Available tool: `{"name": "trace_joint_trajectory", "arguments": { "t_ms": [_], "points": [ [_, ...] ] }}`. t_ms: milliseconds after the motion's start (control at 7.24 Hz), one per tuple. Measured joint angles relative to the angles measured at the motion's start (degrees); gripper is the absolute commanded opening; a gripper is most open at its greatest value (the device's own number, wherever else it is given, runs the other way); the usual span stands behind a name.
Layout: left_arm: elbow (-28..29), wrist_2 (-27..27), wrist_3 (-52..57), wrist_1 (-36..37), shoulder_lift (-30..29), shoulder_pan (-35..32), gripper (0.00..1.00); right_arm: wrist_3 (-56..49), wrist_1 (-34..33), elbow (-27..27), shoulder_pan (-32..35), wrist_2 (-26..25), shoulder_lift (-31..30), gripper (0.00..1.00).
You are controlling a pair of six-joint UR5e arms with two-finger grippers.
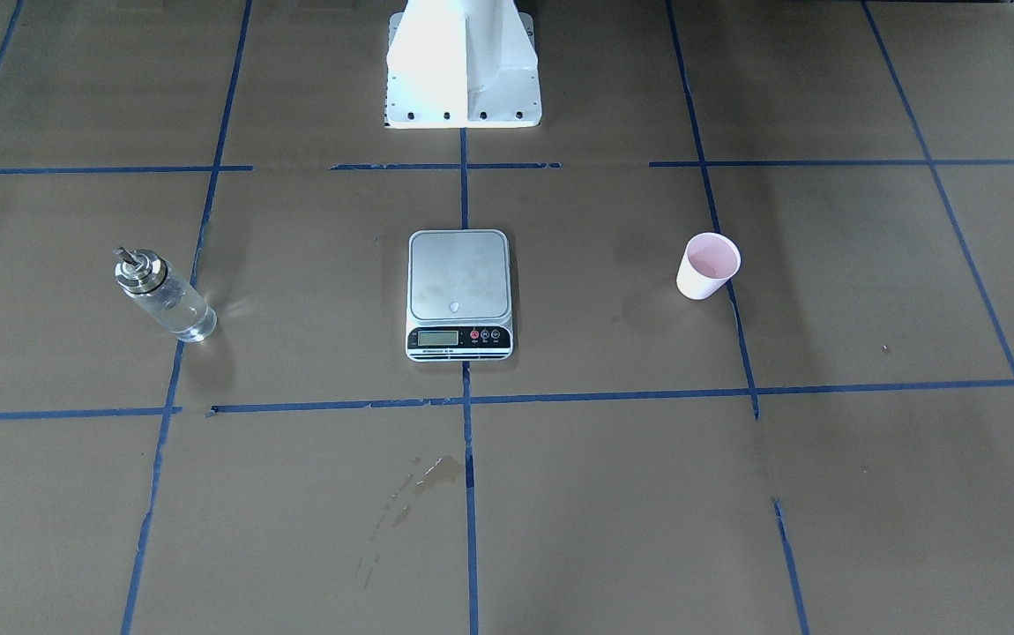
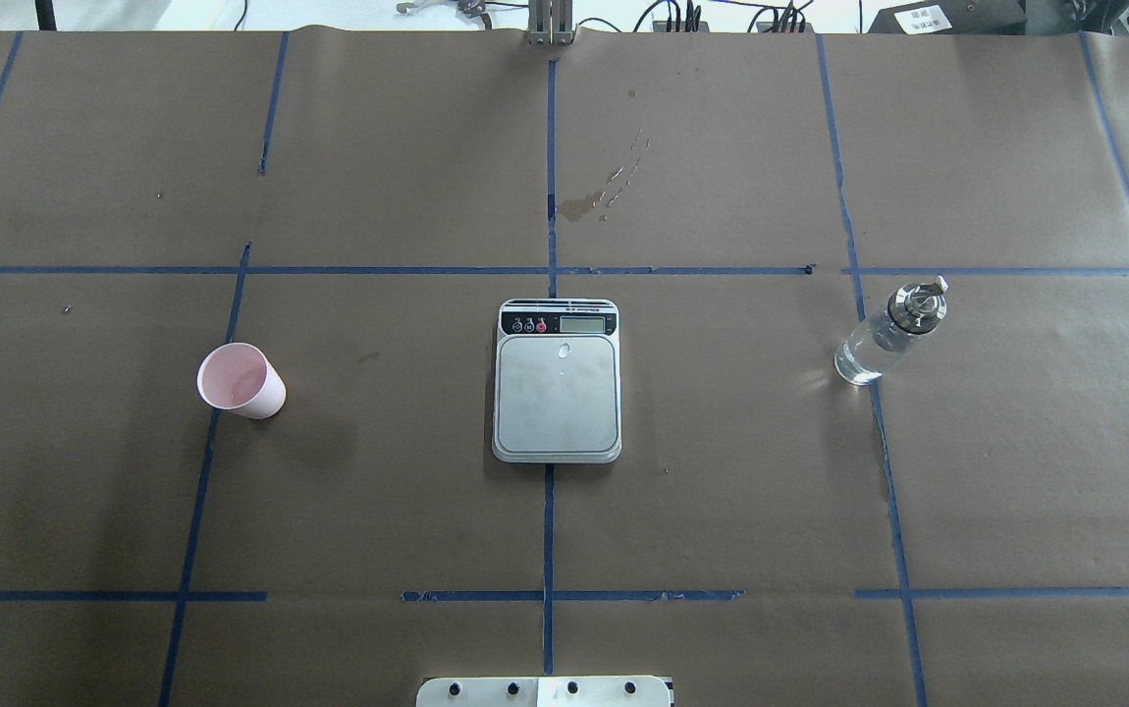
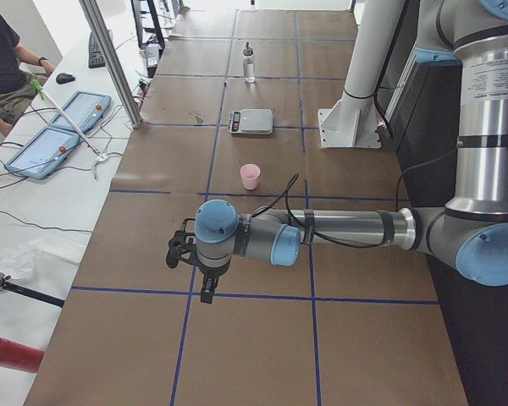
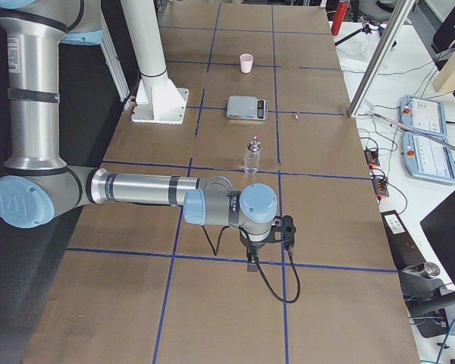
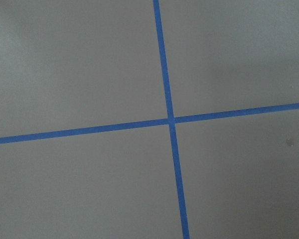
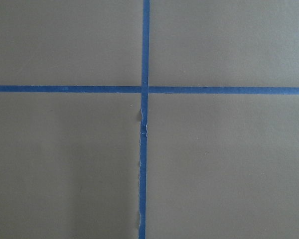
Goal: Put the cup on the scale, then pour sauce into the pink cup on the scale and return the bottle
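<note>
The scale (image 2: 557, 412) sits between cup (image 2: 241, 381) and bottle (image 2: 887, 336).

I see the table (image 2: 378, 491) covered in brown paper and gridded with blue tape lines (image 2: 548, 530). The scale (image 2: 557, 393) lies flat at the centre, astride one line. The cup (image 2: 241, 381) stands upright well off to the robot's left of it, and the bottle (image 2: 888, 332) stands upright well off to its right. Each is beside a line. A stain (image 2: 584, 206) marks the paper beyond the scale, and the white base plate (image 1: 463, 79) sits on the robot's side.

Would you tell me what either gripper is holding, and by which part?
Nothing: the small pale pink cup and clear glass bottle stand free, far from the left gripper and right gripper.
</note>
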Motion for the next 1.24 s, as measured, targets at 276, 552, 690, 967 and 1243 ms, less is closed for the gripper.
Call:
{"name": "trace_joint_trajectory", "arguments": {
  "t_ms": [276,552,690,967,1243],
  "points": [
    [-1.2,0.3,0.2,0.0,-0.2,0.0,1.0,0.0,0.1,0.3,0.1,0.1,0.1,1.0],
    [-5.0,0.8,0.3,-0.6,-1.5,0.2,1.0,0.0,0.1,0.8,0.2,0.6,0.2,1.0],
    [-6.6,0.6,0.3,-1.9,-3.3,0.5,1.0,0.0,0.1,1.1,0.2,0.8,0.1,1.0],
    [-7.2,-0.2,-0.6,-5.7,-6.2,2.2,1.0,0.0,0.1,1.8,0.1,1.1,0.1,1.0],
    [-7.5,-2.1,-4.2,-6.8,-8.5,7.9,1.0,-0.1,0.7,2.9,0.1,1.1,0.9,1.0]
  ]
}}
